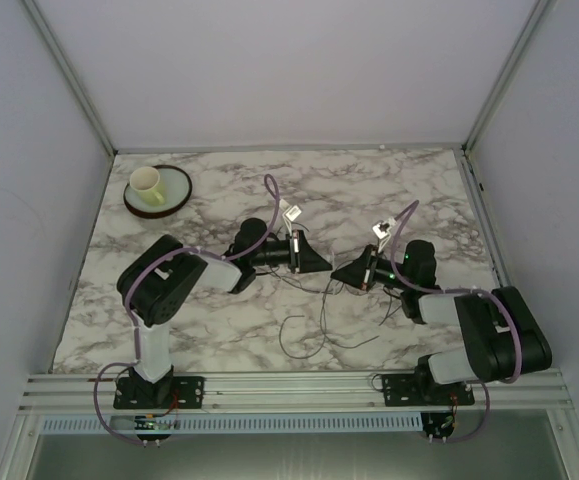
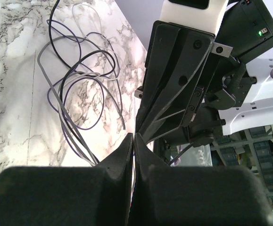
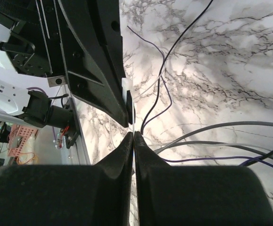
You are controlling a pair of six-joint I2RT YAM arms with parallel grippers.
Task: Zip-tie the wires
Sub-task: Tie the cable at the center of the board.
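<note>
The wires (image 1: 307, 322) are thin dark and grey strands lying in loose loops on the marble table (image 1: 399, 190), just in front of the grippers. They show as loops in the left wrist view (image 2: 79, 84) and as strands in the right wrist view (image 3: 167, 66). My left gripper (image 1: 321, 262) and right gripper (image 1: 341, 272) meet tip to tip above the table's middle. A thin white zip tie (image 3: 126, 89) runs between them. The left gripper (image 2: 134, 135) is shut on one end of it. The right gripper (image 3: 133, 133) is shut on its strip. The wires lie beside and below the tie.
A pale cup (image 1: 147, 182) stands on a dark-rimmed plate (image 1: 176, 196) at the back left. Enclosure walls stand on three sides. A metal rail (image 1: 289, 385) with the arm bases runs along the near edge.
</note>
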